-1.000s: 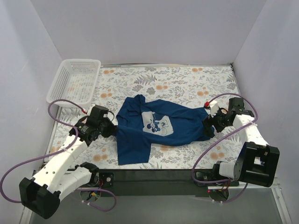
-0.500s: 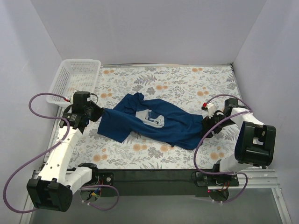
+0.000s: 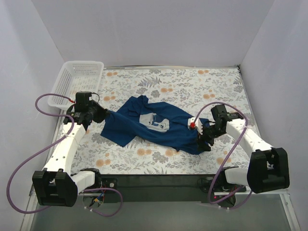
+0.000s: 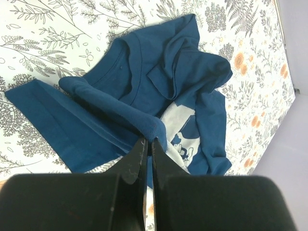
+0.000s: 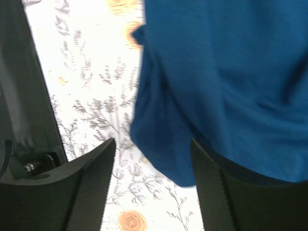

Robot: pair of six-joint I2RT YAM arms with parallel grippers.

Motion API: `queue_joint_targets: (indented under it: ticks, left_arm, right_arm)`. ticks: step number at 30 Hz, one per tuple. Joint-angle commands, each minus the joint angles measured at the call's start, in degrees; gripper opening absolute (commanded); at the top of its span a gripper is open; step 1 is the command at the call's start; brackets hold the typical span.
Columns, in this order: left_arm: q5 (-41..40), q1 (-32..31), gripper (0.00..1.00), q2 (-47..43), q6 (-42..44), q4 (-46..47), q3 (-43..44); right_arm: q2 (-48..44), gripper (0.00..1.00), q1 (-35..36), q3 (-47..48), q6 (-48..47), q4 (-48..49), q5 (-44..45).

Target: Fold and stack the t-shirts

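Observation:
A dark blue t-shirt (image 3: 154,126) with a white cartoon print lies crumpled across the middle of the flowered table. My left gripper (image 3: 102,115) is shut on a bunched fold of the t-shirt (image 4: 144,115) at its left end. My right gripper (image 3: 203,141) is open over the shirt's lower right corner; in the right wrist view the blue cloth (image 5: 221,82) hangs between and above the fingers (image 5: 91,183), and I cannot tell whether they touch it.
A white plastic basket (image 3: 77,84) stands empty at the back left corner. White walls close in the table on three sides. A dark strip (image 3: 159,180) runs along the near edge between the arm bases.
My left gripper pulled the shirt's left end up and to the left over the last second. My right gripper moved left and nearer, to the lower right corner.

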Motion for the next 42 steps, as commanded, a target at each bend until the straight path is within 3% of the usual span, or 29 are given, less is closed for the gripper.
queue_joint_targets:
  ticks: [1,9,12,13,14,18,21,24,28,30,31,34,38,39,42]
  left_arm:
    - [1.7,0.6,0.0,-0.5,1.0,1.5,-0.3]
    - [2.5,1.3,0.0,-1.2,1.5,1.5,-1.3]
    - [2.3,1.7,0.0,-1.1,2.2,1.4,-1.0]
    - [1.8,2.0,0.0,-1.0,2.5,1.1,-0.8]
    - [1.5,2.1,0.0,-1.0,3.1,1.0,-0.8]
    - [0.5,2.9,0.0,-1.2,4.2,0.7,-0.7]
    - [-0.4,3.0,0.0,-1.2,4.5,0.8,-0.9]
    - [0.0,3.1,0.0,-0.3,4.4,1.7,-1.1]
    - [2.3,3.1,0.0,1.9,2.8,4.3,-1.5]
    - [3.8,3.1,0.0,3.6,2.5,5.1,-1.4]
    - [4.1,3.1,0.0,4.3,2.0,5.7,-1.3]
    - [5.2,3.1,0.0,6.0,1.9,6.4,-0.7]
    - [5.6,3.1,0.0,7.0,2.3,6.9,-0.3]
    - [5.8,3.1,0.0,7.1,2.5,7.0,-0.2]
    - [6.1,3.1,0.0,7.1,2.6,7.2,-0.4]
  right_arm:
    - [0.6,0.56,3.9,-1.6,-0.5,0.3,1.7]
    - [3.3,0.44,10.6,-4.2,6.3,6.9,8.4]
    - [3.9,0.2,11.1,-3.5,7.4,6.6,9.1]
    - [3.4,0.04,11.1,-3.1,7.5,6.3,9.8]
    - [2.7,0.01,11.1,-2.0,7.0,5.8,10.3]
    - [-2.8,0.01,7.5,4.8,3.4,0.1,9.5]
    - [-3.7,0.01,0.1,12.6,3.4,-1.0,6.5]
    - [0.0,0.01,-5.7,17.1,5.0,-0.6,5.7]
    - [7.1,0.03,-7.1,19.6,15.5,4.7,7.0]
    - [8.9,0.23,-6.8,18.6,19.8,12.7,8.4]
    - [9.0,0.39,-6.8,17.4,24.9,16.1,10.7]
    - [6.8,0.54,-6.7,15.4,29.1,23.9,12.6]
    - [1.2,0.55,-6.7,14.2,26.8,22.5,3.3]
    - [1.1,0.55,-6.6,14.4,19.8,15.6,-4.5]
    - [1.0,0.52,-4.1,11.9,9.7,5.4,-10.1]
